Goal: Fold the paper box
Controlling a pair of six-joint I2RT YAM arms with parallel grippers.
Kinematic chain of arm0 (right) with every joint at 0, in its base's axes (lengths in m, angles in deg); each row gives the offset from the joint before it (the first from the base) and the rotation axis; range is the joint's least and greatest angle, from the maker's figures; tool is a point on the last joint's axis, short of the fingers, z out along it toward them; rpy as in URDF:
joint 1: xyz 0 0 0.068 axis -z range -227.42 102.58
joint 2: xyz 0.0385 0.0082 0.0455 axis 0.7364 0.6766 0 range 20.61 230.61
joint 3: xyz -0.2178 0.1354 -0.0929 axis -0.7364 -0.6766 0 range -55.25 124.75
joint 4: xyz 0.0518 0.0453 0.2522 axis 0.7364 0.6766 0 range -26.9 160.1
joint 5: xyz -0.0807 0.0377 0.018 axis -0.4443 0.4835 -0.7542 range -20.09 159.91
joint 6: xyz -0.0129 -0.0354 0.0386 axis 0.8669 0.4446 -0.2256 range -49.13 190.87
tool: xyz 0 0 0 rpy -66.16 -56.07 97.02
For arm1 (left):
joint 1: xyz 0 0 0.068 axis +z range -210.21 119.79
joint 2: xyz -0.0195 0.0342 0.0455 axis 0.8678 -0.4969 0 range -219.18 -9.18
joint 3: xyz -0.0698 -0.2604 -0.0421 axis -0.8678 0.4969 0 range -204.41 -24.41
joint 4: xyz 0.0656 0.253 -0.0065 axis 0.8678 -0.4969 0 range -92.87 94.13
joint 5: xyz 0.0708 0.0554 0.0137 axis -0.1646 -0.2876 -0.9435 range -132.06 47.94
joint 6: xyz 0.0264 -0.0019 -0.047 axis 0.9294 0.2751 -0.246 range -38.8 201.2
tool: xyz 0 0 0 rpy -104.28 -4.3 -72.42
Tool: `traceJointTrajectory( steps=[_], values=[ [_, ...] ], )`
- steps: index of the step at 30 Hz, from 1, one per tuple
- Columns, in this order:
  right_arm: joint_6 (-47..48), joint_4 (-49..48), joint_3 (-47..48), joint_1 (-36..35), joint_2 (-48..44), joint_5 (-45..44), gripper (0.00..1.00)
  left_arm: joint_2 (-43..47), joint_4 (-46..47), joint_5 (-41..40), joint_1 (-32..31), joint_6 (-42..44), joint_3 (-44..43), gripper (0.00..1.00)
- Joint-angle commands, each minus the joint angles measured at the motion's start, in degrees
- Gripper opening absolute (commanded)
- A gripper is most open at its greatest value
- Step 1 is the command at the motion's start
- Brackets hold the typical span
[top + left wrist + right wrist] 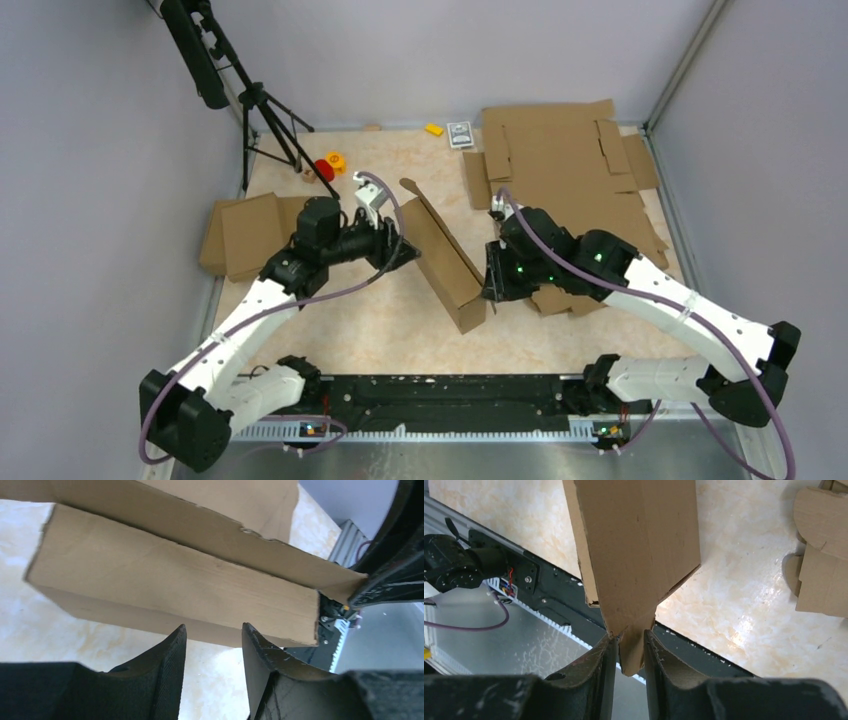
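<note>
- OK, top view: paper box point(445, 255) stands half-formed on the table point(400, 340), pile of sheets point(570, 170) to the right of it; keep them apart.
- Left wrist: left gripper point(214, 630) fingers apart, nothing btwn them, box wall just ahead; get the wall edge in before you squeeze.
- Right wrist: right gripper point(630, 640) pinches a flap corner; fold along the crease, don't tear.
</note>
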Motion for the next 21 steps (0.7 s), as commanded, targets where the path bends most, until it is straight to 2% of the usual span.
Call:
traceJointTrajectory(
  steps=[1, 6, 14, 16, 18, 20, 21],
  values=[
    [-4.7, -4.73, -0.88, -0.18, -1.73, -1.93, 0.25, 1.06, 9.85, 2.13, -3.61, -6.69, 1.87, 0.48],
    [-9.68, -7.24, -1.21, -0.17, -1.93, -3.9, 0.24, -0.01, 20.37, 1.44, -7.57, -12.15, 6.79, 0.49],
    [-18.81, -8.62, -3.03, -0.22, -3.61, -8.39, 0.33, -2.34, 20.56, -1.27, -10.64, -11.98, 7.98, 0.5],
    [-19.31, -8.15, -2.5, -0.23, -3.18, -7.98, 0.39, -2.97, 20.46, -1.84, -11.02, -11.98, 8.18, 0.5],
    [-18.15, -6.94, -1.38, -0.18, -2.34, -7.54, 0.55, -3.65, 20.36, -2.24, -11.51, -12.14, 7.98, 0.5],
    [-16.46, -4.57, -0.08, -0.17, -1.98, -8.43, 0.66, -4.29, 20.19, -2.98, -12.04, -12.07, 7.85, 0.5],
    [-15.51, -3.1, 0.14, -0.17, -2.02, -9.02, 0.67, -4.56, 20.22, -3.17, -12.25, -11.96, 7.8, 0.5]
  ],
)
